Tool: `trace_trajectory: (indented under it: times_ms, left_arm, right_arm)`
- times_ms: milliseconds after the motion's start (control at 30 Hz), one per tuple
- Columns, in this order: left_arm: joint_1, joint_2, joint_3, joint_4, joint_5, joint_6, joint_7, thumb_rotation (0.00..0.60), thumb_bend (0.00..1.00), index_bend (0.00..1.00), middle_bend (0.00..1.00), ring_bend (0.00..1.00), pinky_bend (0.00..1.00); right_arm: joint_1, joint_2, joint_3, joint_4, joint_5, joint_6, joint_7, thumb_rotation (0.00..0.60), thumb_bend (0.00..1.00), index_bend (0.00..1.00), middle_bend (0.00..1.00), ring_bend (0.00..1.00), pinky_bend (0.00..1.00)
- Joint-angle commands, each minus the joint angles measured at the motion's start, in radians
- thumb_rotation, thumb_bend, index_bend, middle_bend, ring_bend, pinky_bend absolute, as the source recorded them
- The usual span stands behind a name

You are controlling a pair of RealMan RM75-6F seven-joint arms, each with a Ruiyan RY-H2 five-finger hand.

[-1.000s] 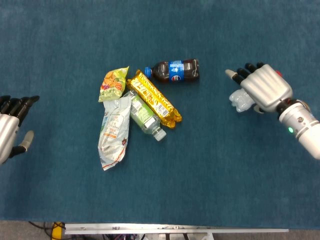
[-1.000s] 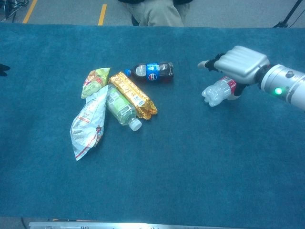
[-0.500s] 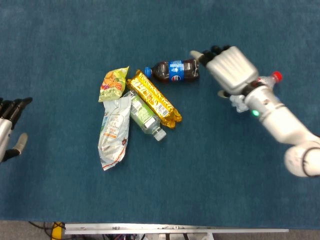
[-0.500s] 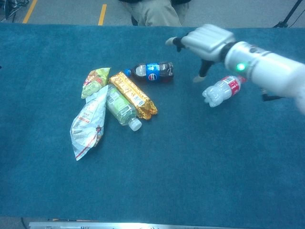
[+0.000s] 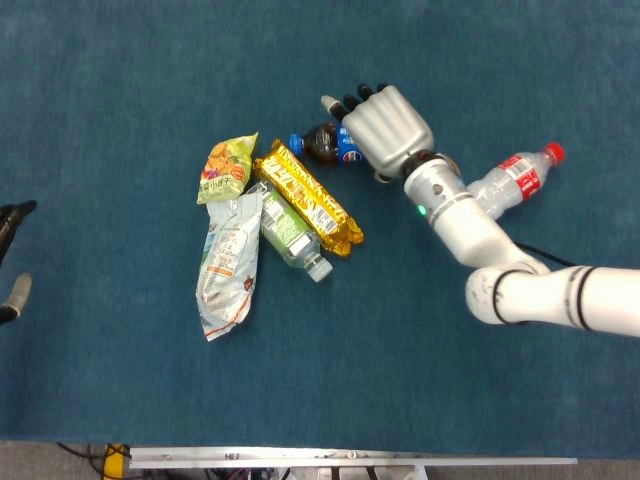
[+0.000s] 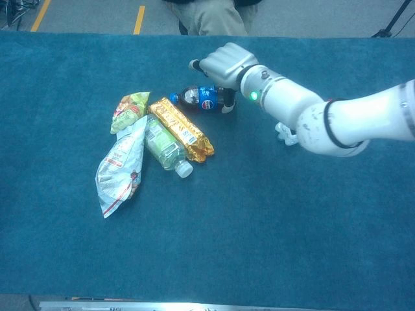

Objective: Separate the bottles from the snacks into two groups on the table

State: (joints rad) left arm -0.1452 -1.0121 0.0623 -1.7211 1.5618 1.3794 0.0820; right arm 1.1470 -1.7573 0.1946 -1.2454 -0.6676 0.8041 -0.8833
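- Done so far: clear bottle point(image 5: 518, 178) lying alone at the right, well apart from the pile.
- Right hand point(image 5: 385, 128) over the cola bottle point(image 5: 322, 141), covering its right end. Cannot tell if gripping yet; fingers reaching past the bottle's far side.
- Left hand point(image 5: 12, 262) barely showing at the left edge, far from everything. It is open.
- Still left in the pile: green bottle point(image 5: 290, 234), tucked under the gold bar point(image 5: 307, 198) and touching the white bag point(image 5: 228, 265).
- Small chip bag point(image 5: 226, 168) at the pile's top left.
- Probably next: cola bottle over to the clear one, then the green one.
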Motion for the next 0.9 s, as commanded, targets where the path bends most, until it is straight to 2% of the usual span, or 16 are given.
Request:
trace_trajectory:
  times_ms: [33,300,500,667,900]
  left_arm:
    - [0.001,0.001,0.000,-0.002,0.000,0.001,0.001,0.600,0.41,0.10,0.20,0.19,0.15]
    - [0.005,0.003,-0.002,-0.007,0.000,0.000,0.001,0.600,0.41,0.10,0.20,0.19,0.15]
    - [0.010,0.003,-0.003,-0.006,-0.001,0.005,-0.004,0.600,0.41,0.10,0.20,0.19,0.15]
    - [0.013,-0.001,-0.004,0.000,0.001,0.006,-0.010,0.600,0.41,0.10,0.20,0.19,0.15]
    - [0.007,-0.010,-0.007,0.010,0.004,-0.004,-0.014,0.600,0.40,0.10,0.20,0.19,0.15]
  right_arm:
    - [0.034,-0.056,-0.004,0.074,0.028,-0.013,-0.018,0.600,0.05,0.17,0.32,0.22,0.35]
    - [0.068,-0.145,-0.019,0.223,0.078,-0.040,-0.048,0.600,0.05,0.27,0.35,0.26,0.37]
    - [0.067,-0.165,-0.014,0.295,0.084,-0.065,-0.027,0.600,0.10,0.43,0.42,0.38,0.51]
    - [0.037,-0.132,-0.013,0.286,0.056,-0.075,0.029,0.600,0.11,0.47,0.46,0.46,0.58]
    - [-0.046,0.010,-0.045,0.155,-0.010,-0.049,0.106,0.600,0.11,0.47,0.46,0.47,0.59]
